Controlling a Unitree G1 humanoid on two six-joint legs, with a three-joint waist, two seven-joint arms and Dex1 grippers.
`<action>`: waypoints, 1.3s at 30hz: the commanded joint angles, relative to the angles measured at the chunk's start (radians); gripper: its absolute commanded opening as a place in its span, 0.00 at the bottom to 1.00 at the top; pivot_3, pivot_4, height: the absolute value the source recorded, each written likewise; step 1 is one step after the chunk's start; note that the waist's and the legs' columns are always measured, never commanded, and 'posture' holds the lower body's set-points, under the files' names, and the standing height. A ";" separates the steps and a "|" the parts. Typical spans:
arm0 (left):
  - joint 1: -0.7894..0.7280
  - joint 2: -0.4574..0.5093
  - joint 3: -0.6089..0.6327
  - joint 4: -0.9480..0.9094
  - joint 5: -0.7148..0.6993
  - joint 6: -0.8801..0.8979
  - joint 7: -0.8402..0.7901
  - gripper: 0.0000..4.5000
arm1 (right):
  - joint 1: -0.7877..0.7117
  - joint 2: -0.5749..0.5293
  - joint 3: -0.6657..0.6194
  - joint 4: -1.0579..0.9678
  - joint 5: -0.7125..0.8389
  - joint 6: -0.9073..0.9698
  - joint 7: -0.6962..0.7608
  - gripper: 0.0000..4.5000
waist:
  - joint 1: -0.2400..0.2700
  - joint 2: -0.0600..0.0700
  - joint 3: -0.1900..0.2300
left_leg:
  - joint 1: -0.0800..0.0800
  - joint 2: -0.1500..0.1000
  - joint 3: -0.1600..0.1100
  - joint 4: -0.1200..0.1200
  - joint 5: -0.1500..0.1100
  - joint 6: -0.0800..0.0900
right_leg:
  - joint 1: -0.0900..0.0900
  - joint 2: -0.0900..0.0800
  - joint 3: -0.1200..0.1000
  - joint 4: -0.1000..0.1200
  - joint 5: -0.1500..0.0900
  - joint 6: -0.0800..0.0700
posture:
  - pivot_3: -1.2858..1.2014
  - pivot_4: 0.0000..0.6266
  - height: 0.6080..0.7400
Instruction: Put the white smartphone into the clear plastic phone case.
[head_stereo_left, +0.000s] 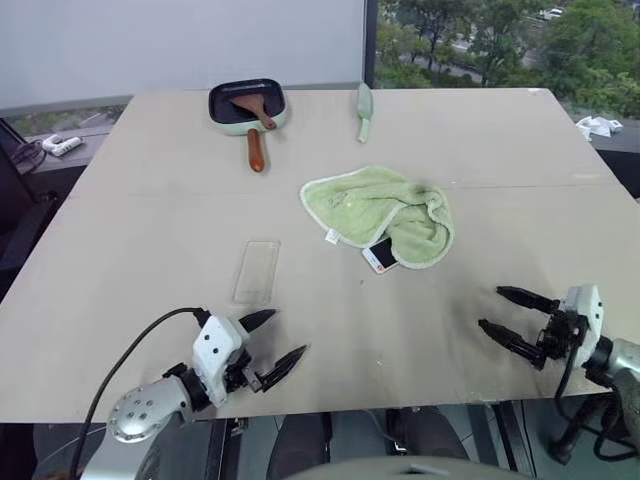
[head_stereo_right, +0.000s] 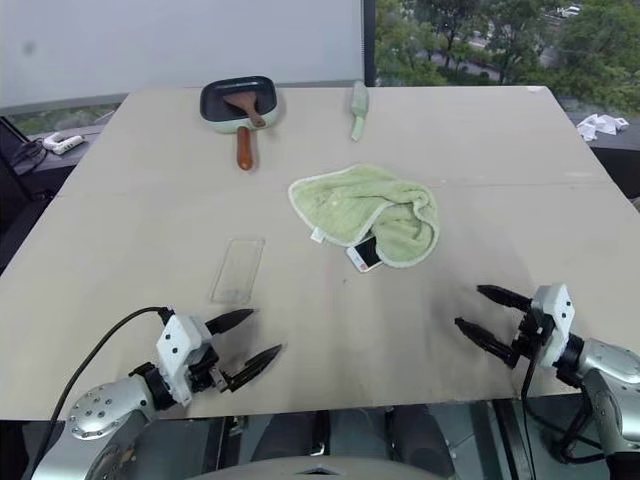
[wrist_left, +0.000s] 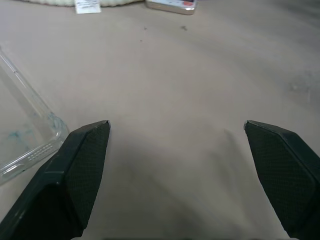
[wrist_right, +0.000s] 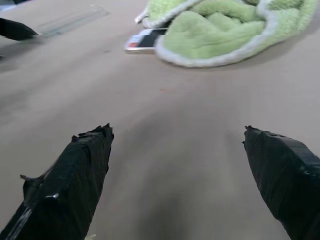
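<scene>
Since the phone (head_stereo_left: 380, 256) hides half under the towel (head_stereo_left: 385, 212), both hands (head_stereo_left: 272, 348) (head_stereo_left: 512, 318) wait wide open, the left one beside the case (head_stereo_left: 257, 271).

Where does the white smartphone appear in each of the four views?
Left eye view: white smartphone near centre, half under the green towel.
Right eye view: near centre, at the towel's near edge.
Left wrist view: at the top edge.
Right wrist view: upper middle, beside the towel.
Shared landmark: the green towel.
</scene>
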 joint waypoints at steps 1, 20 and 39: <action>-0.007 -0.002 0.017 -0.052 -0.025 -0.007 0.002 0.99 | -0.045 -0.013 -0.014 -0.008 -0.019 0.000 -0.033 1.00 | 0.000 0.000 0.000 | 0.000 0.000 0.000 0.000 0.000 0.000 | 0.000 0.000 0.000 0.000 0.000 0.000 | 0.52 0.24 1.00; -0.385 -0.026 0.069 -0.145 -0.129 0.347 0.289 0.99 | -0.840 0.320 0.302 0.272 -0.370 0.283 -0.559 1.00 | 0.001 0.001 0.001 | -0.006 0.000 0.001 0.000 0.000 -0.001 | -0.005 0.001 -0.002 0.000 0.003 0.004 | 0.52 0.24 1.00; -0.334 0.073 0.101 -0.226 -0.181 0.442 0.220 1.00 | -0.980 0.384 0.431 0.511 -0.534 0.408 -0.602 0.00 | -0.002 0.000 -0.001 | -0.017 0.000 0.001 0.002 0.001 -0.002 | -0.015 0.000 -0.003 0.003 0.003 0.003 | 0.52 0.24 1.00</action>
